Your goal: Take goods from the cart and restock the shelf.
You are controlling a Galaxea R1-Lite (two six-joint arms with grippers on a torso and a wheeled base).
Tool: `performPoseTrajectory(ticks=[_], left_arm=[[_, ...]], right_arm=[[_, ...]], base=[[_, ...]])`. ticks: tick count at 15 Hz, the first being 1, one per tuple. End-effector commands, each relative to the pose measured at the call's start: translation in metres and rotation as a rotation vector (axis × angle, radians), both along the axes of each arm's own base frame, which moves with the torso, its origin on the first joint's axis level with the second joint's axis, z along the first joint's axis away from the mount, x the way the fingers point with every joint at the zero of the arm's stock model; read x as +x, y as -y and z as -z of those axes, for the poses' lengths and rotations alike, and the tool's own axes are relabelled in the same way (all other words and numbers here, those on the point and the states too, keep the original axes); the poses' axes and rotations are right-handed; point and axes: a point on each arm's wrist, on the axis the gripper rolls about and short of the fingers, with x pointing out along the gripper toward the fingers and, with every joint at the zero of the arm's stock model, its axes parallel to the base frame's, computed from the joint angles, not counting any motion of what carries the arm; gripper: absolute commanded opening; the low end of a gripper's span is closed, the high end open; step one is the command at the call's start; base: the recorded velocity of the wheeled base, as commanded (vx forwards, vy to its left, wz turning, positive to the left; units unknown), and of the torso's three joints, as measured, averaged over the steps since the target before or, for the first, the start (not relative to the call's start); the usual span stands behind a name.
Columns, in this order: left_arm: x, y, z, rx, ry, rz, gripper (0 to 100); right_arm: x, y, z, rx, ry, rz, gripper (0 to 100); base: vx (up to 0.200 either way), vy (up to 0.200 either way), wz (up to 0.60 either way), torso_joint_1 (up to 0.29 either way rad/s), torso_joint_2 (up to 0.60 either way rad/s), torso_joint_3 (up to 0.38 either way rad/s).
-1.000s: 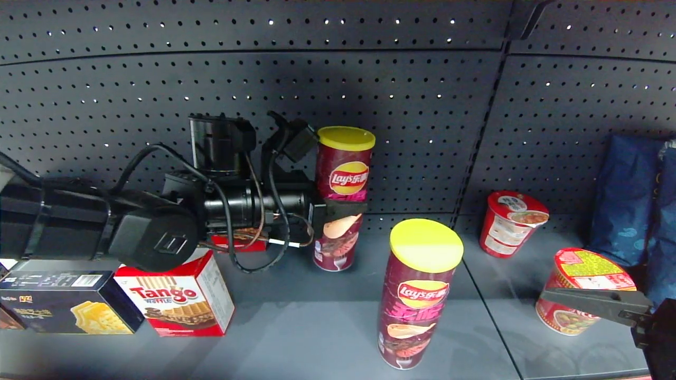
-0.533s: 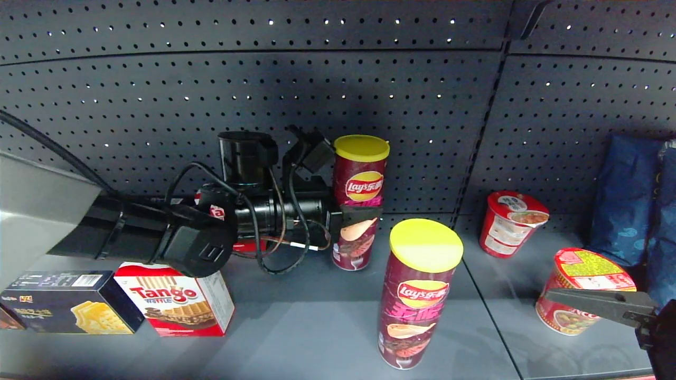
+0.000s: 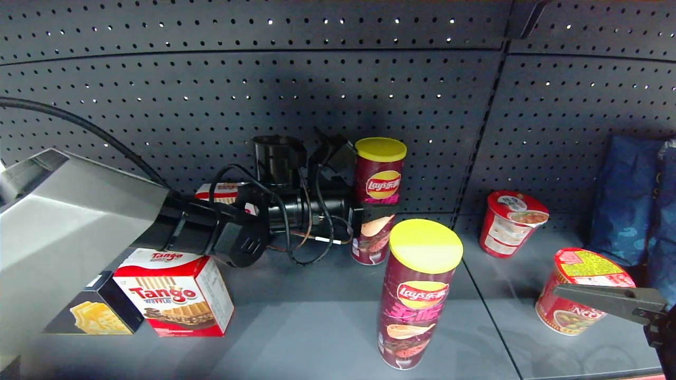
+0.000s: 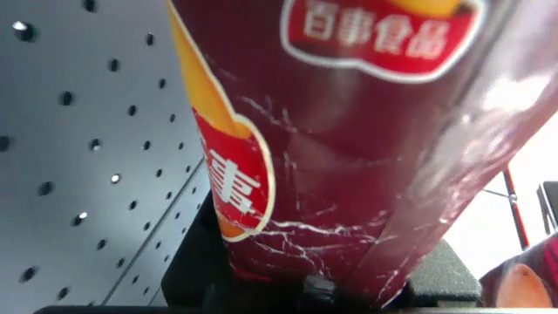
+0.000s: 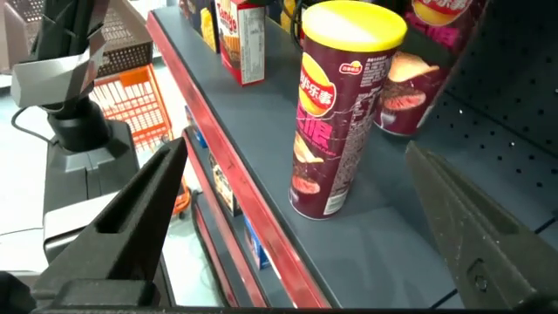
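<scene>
Currently we have the left gripper [image 3: 376,212] clamped on the chips can [image 3: 379,177], with the jaws across its mid-body, below the logo and above the base. The can stands upright in the grip. The pegboard back panel [image 3: 317,79] is just behind the gripper and the shelf deck [image 3: 296,327] lies just beneath it. We cannot tell whether the can's base touches the deck. A second can [image 3: 417,295] stands forward and to the right of this gripper, near but apart. We judge the chips can to be light: a stiff tube with a thin wall that dents under excess force, a slick printed skin and brittle contents. Take hold at mid-height with moderate force, never by the yellow lid [image 3: 380,149], which may pop off. The right gripper [image 5: 296,153] is spread wide and empty, with the second can ahead of it.
</scene>
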Motion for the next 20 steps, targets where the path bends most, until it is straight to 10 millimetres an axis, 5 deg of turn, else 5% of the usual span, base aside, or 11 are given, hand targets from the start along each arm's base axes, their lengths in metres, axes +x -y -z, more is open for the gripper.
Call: performPoseTrajectory(ticks=[1, 20], left_arm=[[0.006, 0.003, 0.007, 0.004, -0.007, 0.001, 0], [0.016, 0.007, 0.038, 0.031, -0.048, -0.007, 0]], right_arm=[[0.000, 0.000, 0.001, -0.003, -0.003, -0.001, 100], [-0.007, 0.007, 0.013, -0.008, -0.023, 0.015, 100]], base=[[0.000, 0.000, 0.00, 0.000, 0.00, 0.000], [0.000, 0.000, 0.00, 0.000, 0.00, 0.000]])
